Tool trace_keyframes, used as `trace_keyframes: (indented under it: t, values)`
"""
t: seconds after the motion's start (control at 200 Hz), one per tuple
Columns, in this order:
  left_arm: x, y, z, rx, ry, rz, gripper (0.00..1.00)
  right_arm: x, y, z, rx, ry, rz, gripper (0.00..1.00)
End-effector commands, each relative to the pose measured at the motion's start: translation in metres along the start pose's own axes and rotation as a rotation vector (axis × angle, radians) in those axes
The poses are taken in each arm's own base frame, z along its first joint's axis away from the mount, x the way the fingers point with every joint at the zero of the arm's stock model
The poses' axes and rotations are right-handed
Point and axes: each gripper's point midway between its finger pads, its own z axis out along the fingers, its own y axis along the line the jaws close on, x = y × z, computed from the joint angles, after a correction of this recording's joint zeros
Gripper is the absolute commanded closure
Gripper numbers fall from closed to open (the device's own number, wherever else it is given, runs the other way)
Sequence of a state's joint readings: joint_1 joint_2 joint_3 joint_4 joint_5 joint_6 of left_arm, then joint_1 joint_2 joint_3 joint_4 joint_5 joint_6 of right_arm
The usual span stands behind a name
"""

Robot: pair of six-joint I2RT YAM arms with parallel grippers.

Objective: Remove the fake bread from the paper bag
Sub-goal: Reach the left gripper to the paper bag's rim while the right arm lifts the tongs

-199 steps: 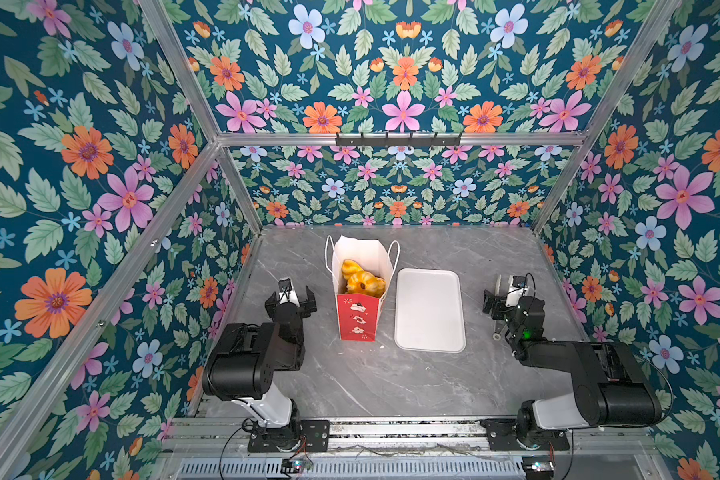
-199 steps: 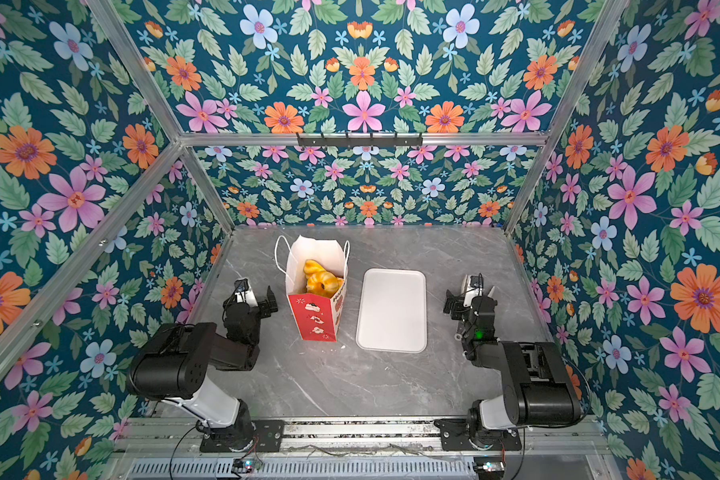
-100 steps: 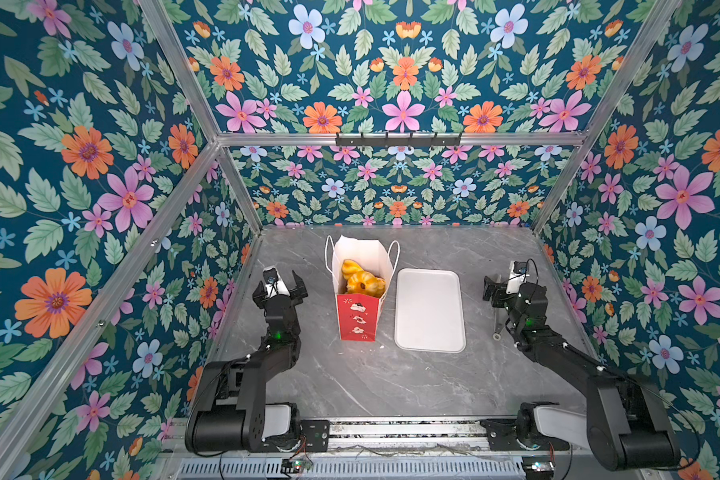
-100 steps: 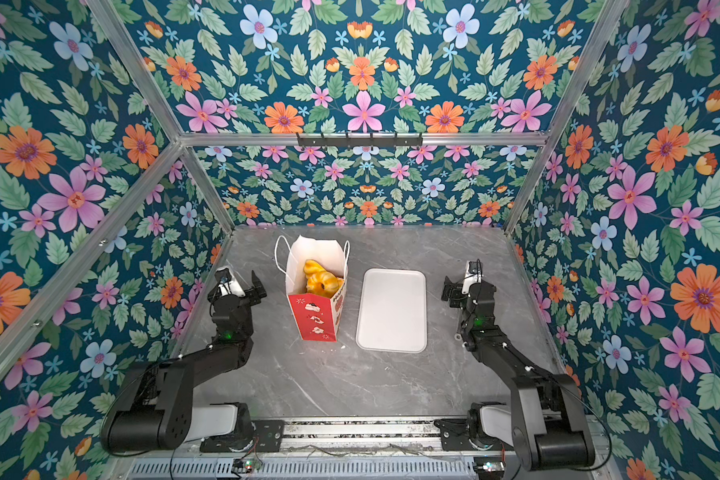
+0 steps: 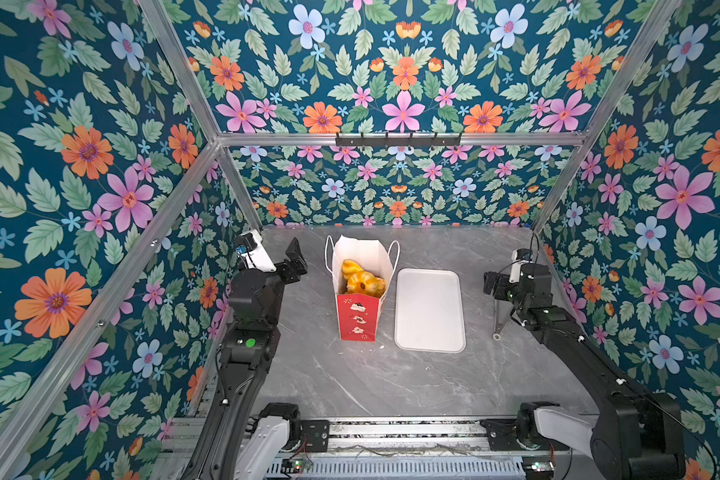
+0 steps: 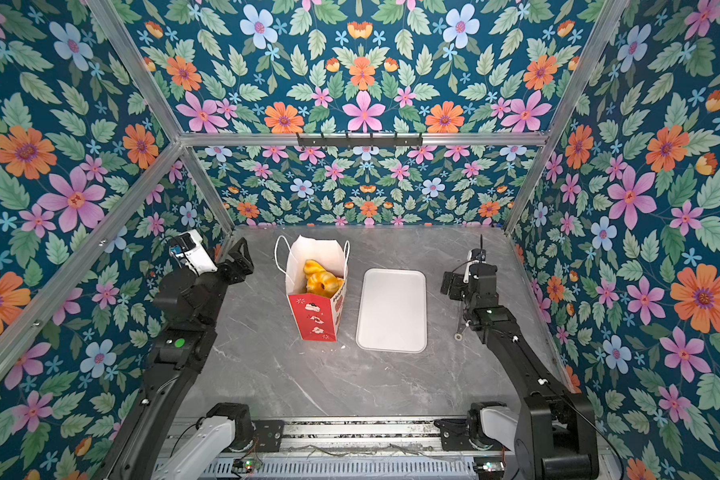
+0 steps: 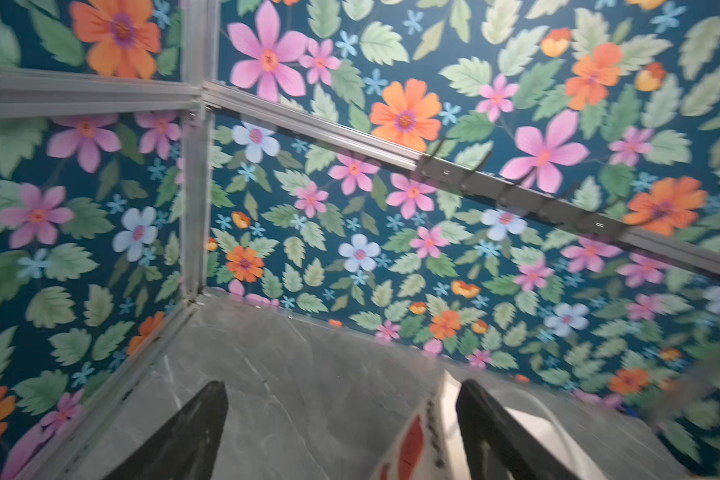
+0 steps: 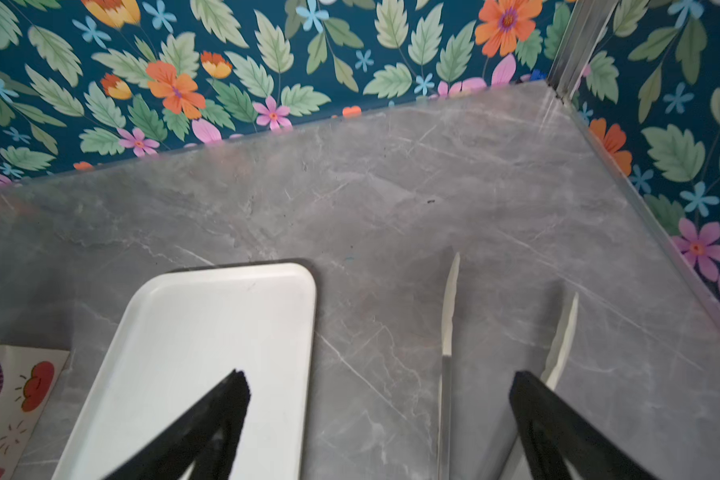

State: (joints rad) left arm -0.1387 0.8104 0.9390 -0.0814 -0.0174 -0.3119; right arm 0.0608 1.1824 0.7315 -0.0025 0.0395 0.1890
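While the paper bag (image 5: 360,316) is seen standing upright near the middle of the grey table (image 5: 350,382) in both top views, the fake bread (image 5: 360,280) is packed inside it, golden pieces showing at the open mouth and none yet taken out. The left gripper (image 5: 294,264) is held raised just beside the bag, jaws spread wide and nothing gripped. The right gripper (image 5: 493,284) is likewise parted wide and empty, poised by a pair of metal tongs (image 5: 497,320) lying to the right of the white tray (image 5: 429,309), which sits just beside the bag. Trouble can be expected from the bag itself: tall, light and unbraced, it could be tipped or dragged if a finger is caught on the paper wall or a cord handle (image 5: 328,255). It could also be lifted along with a pastry if paper is pinched too, and the glossy bread could be squeezed out of a grip. The bread is shown only from above. In the blurred left wrist view just the bag's red-printed corner (image 7: 410,440) is made out between the fingers, apparently untouched. The tongs' two blades (image 8: 447,332) are laid out plainly in the right wrist view, whereas from above only a thin rod is offered.
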Motion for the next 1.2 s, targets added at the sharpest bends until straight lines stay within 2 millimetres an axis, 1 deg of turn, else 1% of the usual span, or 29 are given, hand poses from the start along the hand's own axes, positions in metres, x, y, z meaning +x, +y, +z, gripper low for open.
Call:
trace_keyframes:
  t: [0.0, 0.07, 0.15, 0.235, 0.315, 0.39, 0.455, 0.545, 0.62, 0.68, 0.815, 0.98, 1.195]
  values:
    - [0.059, -0.025, -0.023, 0.149, 0.355, -0.038, 0.13, 0.010, 0.002, 0.006, -0.012, 0.048, 0.035, 0.01]
    - [0.066, -0.048, -0.030, 0.265, 0.431, -0.056, 0.15, 0.013, 0.006, 0.011, -0.031, 0.060, 0.053, 0.01]
    - [0.074, -0.066, -0.032, 0.347, 0.483, -0.049, 0.17, 0.017, 0.008, 0.017, -0.046, 0.075, 0.069, 0.01]
    - [0.087, -0.078, -0.027, 0.365, 0.523, -0.004, 0.21, 0.020, 0.009, 0.020, -0.049, 0.091, 0.075, 0.01]
    - [0.101, -0.086, -0.019, 0.349, 0.560, 0.051, 0.21, 0.023, 0.009, 0.021, -0.049, 0.099, 0.075, 0.01]
    - [0.111, -0.083, -0.005, 0.283, 0.577, 0.082, 0.21, 0.025, 0.008, 0.021, -0.049, 0.104, 0.075, 0.01]
    - [0.114, -0.077, 0.008, 0.222, 0.573, 0.096, 0.21, 0.027, 0.008, 0.022, -0.049, 0.108, 0.074, 0.01]
    - [0.114, -0.070, 0.021, 0.158, 0.561, 0.109, 0.23, 0.031, 0.007, 0.022, -0.047, 0.115, 0.073, 0.01]
    - [0.111, -0.064, 0.029, 0.106, 0.545, 0.118, 0.24, 0.033, 0.007, 0.023, -0.044, 0.123, 0.072, 0.01]
    - [0.109, -0.063, 0.031, 0.091, 0.535, 0.122, 0.25, 0.035, 0.006, 0.024, -0.043, 0.127, 0.070, 0.01]
    - [0.112, -0.066, 0.036, 0.098, 0.542, 0.119, 0.26, 0.037, 0.007, 0.029, -0.046, 0.134, 0.073, 0.01]
    - [0.121, -0.061, 0.042, 0.050, 0.568, 0.139, 0.38, 0.043, 0.008, 0.037, -0.051, 0.164, 0.083, 0.01]
    - [0.131, -0.060, 0.045, 0.028, 0.588, 0.163, 0.45, 0.046, 0.007, 0.039, -0.043, 0.177, 0.085, 0.01]
